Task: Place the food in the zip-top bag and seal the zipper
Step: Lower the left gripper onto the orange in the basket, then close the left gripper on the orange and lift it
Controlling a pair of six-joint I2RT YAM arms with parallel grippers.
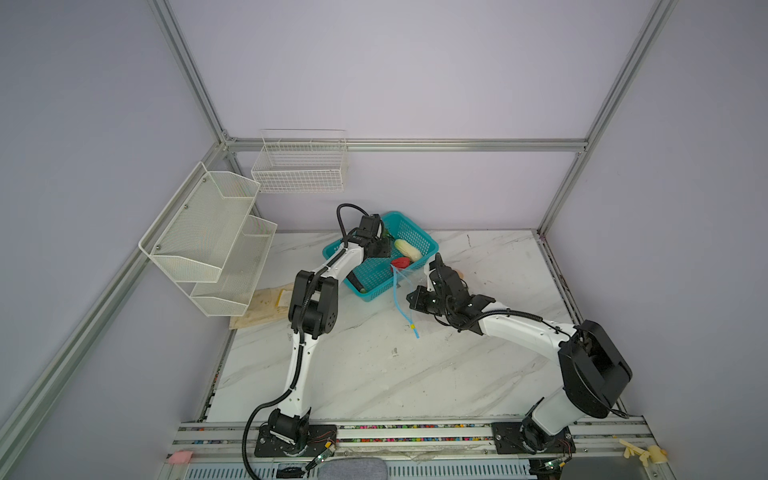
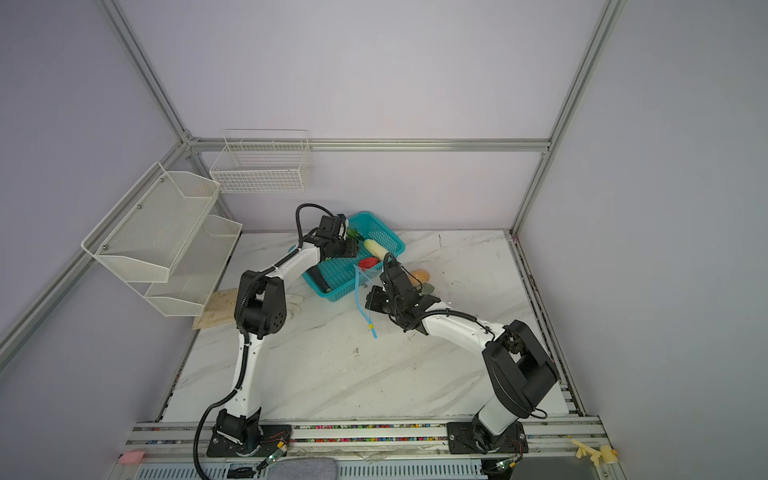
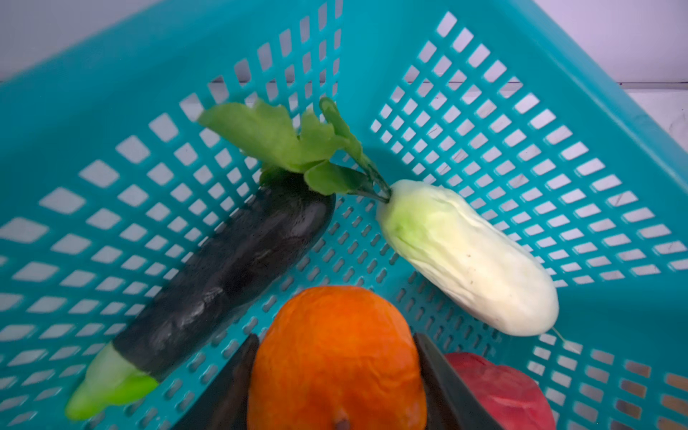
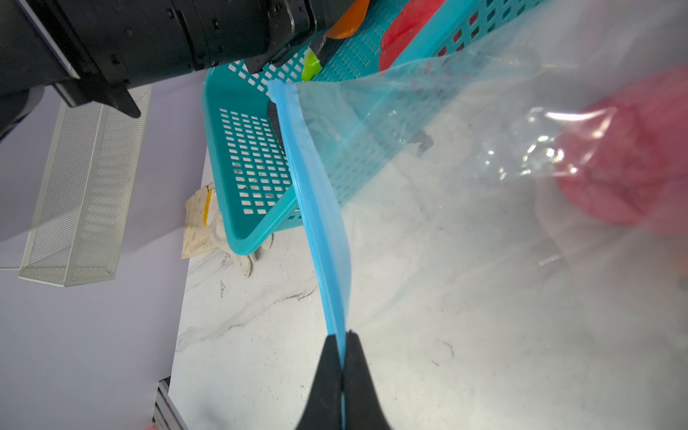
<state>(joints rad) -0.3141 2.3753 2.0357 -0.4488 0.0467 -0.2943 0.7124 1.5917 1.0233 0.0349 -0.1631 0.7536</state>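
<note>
My left gripper (image 3: 335, 337) is down in the teal basket (image 3: 558, 74), shut on the orange (image 3: 337, 357), with a finger pressed on each side of it. Beside it in the basket lie the dark eggplant (image 3: 223, 275), the white radish (image 3: 465, 257) and a red piece (image 3: 502, 391). In both top views that gripper (image 1: 380, 249) is over the basket (image 1: 419, 232). My right gripper (image 4: 341, 337) is shut on the light-blue zipper (image 4: 324, 208) of the clear zip-top bag (image 4: 465, 186). A pink-red piece (image 4: 625, 160) shows through the plastic. The yellow slider (image 1: 413, 326) hangs at the strip's near end.
A two-tier white mesh shelf (image 1: 208, 237) hangs on the left wall and a wire basket (image 1: 299, 166) on the back wall. A wooden board (image 1: 262, 307) lies at the table's left edge. An orange-yellow fruit (image 2: 419, 275) lies behind my right wrist.
</note>
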